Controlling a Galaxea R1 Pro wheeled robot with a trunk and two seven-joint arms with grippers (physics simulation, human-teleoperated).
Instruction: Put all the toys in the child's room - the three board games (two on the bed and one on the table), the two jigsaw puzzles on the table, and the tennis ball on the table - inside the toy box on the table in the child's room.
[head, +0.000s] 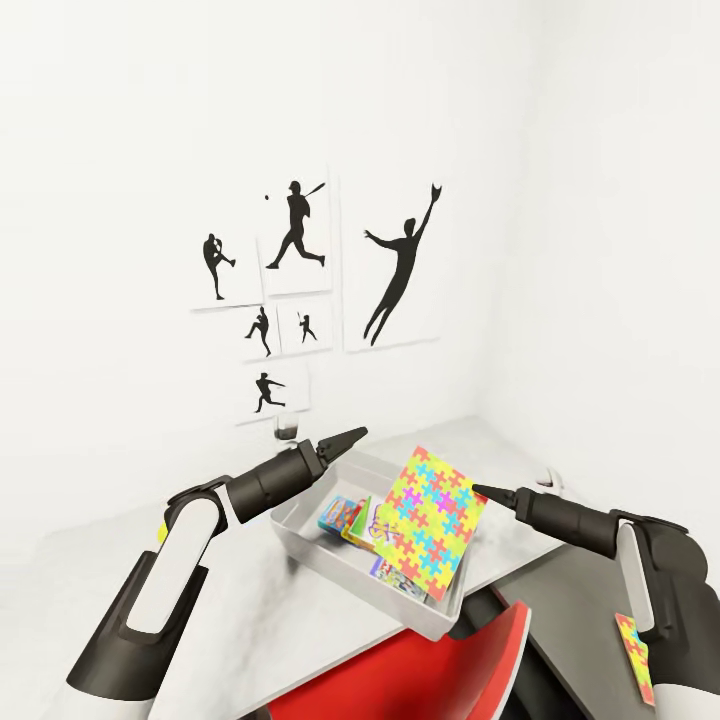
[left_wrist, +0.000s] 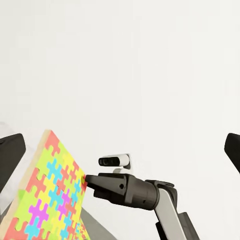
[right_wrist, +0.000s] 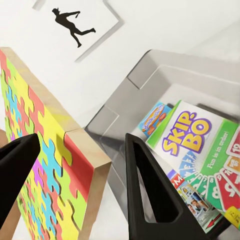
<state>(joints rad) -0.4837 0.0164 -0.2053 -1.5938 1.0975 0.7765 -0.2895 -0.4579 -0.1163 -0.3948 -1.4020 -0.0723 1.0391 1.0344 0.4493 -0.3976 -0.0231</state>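
A jigsaw puzzle is held tilted in the air above the grey toy box on the pale table. My right gripper is shut on the puzzle's right corner, which sits between its fingers. Flat in the toy box lie the Skip-Bo board game, a small blue one and a third. My left gripper hovers open over the box's far rim. A second jigsaw puzzle lies on the dark cabinet section by my right forearm. The tennis ball shows partly behind my left arm; the bed is out of view.
A red chair is tucked under the table's near edge. Baseball-player pictures hang on the white wall behind the table. The small dark object above my left gripper is its wrist camera. The room's corner closes off the right side.
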